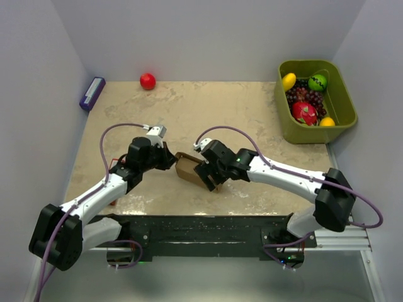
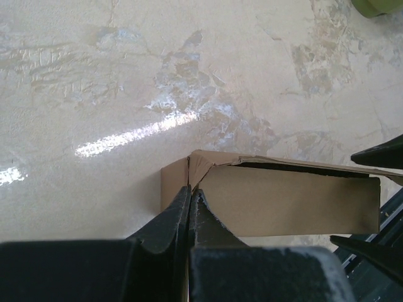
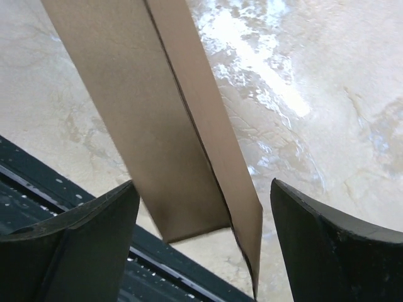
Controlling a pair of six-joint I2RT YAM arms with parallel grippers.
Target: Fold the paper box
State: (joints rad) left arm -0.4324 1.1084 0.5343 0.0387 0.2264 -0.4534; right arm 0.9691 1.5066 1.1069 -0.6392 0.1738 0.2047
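One paper box (image 1: 187, 167): we are pinching its corner with the left gripper (image 2: 190, 202), and the right gripper (image 3: 201, 201) is straddling its end, jaws spread, table (image 1: 245, 113) stretching wide beyond.

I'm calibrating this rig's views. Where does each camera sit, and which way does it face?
Top external: above and behind the bases, looking down on the table; the left arm and right arm show, meeting at the paper box.
Left wrist: on the left wrist, looking down along the shut left fingers, which pinch the box's corner.
Right wrist: on the right wrist, looking down between the open right fingers, with the box between them.
Shared: all three see the paper box.
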